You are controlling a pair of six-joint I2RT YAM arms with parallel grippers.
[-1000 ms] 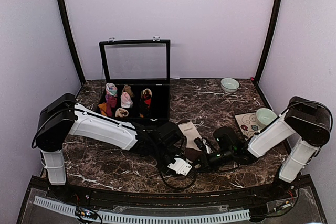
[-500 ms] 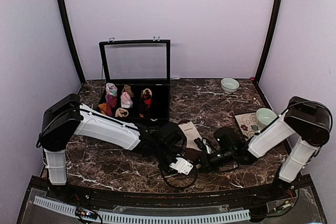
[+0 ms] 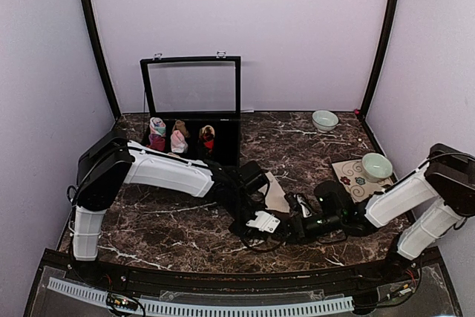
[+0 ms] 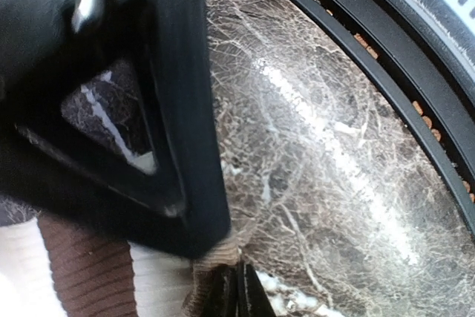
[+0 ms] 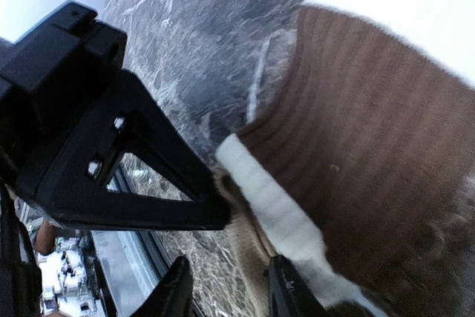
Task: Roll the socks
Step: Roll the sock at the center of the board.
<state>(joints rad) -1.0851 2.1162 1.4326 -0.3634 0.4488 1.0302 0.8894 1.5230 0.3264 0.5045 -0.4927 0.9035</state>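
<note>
My left claw [image 4: 238, 296] is clenched on the edge of the soft cream sock with brown cuff [image 5: 356, 146], which lies low centre in the top view; my right claw [image 5: 230, 291] stands parted about that same edge; the roll is barely begun, I judge; next the right must close and both turn the hem over

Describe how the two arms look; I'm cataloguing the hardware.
Left arm and right arm: white boxy links, bulky black joints, black cables looping at the wrists. Left tool and right tool: black, with triangular open-frame fingers.
</note>
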